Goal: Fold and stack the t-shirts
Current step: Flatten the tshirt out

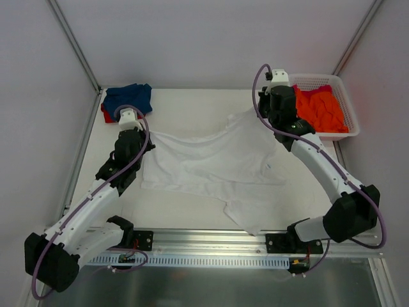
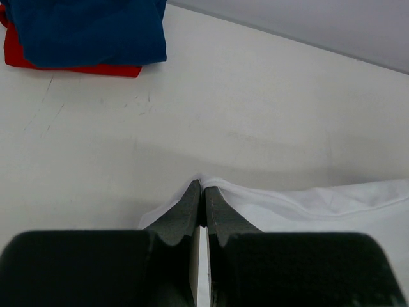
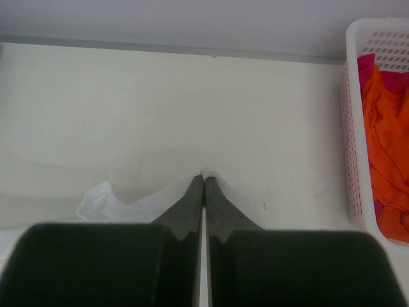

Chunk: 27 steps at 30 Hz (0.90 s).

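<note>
A large white t-shirt (image 1: pixel 217 166) hangs from both my grippers over the middle of the table. My left gripper (image 2: pixel 204 187) is shut on its left edge, white cloth (image 2: pixel 307 204) peeking over the fingertips. My right gripper (image 3: pixel 204 179) is shut on the shirt's far right corner, with a fold of white cloth (image 3: pixel 105 199) to its left. A folded blue t-shirt (image 1: pixel 128 97) rests on a red t-shirt (image 2: pixel 70 67) at the back left corner. The orange t-shirt (image 1: pixel 323 110) lies crumpled in the basket.
The white lattice basket (image 1: pixel 345 96) stands at the back right, close beside my right gripper (image 1: pixel 278 102). Something pink (image 3: pixel 365 67) shows beneath the orange cloth. Grey walls close off the back and sides of the table.
</note>
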Available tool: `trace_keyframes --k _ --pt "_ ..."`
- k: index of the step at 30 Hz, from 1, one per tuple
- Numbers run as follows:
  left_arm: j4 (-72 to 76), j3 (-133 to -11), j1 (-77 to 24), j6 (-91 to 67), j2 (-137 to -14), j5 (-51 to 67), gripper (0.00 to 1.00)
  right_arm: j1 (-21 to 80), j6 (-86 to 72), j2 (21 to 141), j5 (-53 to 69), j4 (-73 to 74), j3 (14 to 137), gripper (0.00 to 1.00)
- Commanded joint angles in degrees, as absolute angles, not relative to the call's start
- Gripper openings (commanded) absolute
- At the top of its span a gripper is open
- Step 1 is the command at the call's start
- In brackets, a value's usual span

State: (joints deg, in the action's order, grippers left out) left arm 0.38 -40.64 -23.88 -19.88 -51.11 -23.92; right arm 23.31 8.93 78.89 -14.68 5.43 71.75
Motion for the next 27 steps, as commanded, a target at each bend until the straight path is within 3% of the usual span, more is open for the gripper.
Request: trace_keyframes --k 1,14,27 --pt "9.0 -41.0 -23.2 -19.0 -55.0 -27.4 0.0 22.8 11.6 81.9 -17.7 0.4 76.2 0.0" --pt "18.5 -46.5 -23.0 -15.6 -69.9 -31.7 0.0 19.7 14.2 100.3 -18.7 -3.1 87.2 0.0" --pt "20.9 -57.1 -18.9 -15.3 -87.5 -28.3 0.0 15.4 13.6 112.9 -16.4 -2.6 97.0 0.01"
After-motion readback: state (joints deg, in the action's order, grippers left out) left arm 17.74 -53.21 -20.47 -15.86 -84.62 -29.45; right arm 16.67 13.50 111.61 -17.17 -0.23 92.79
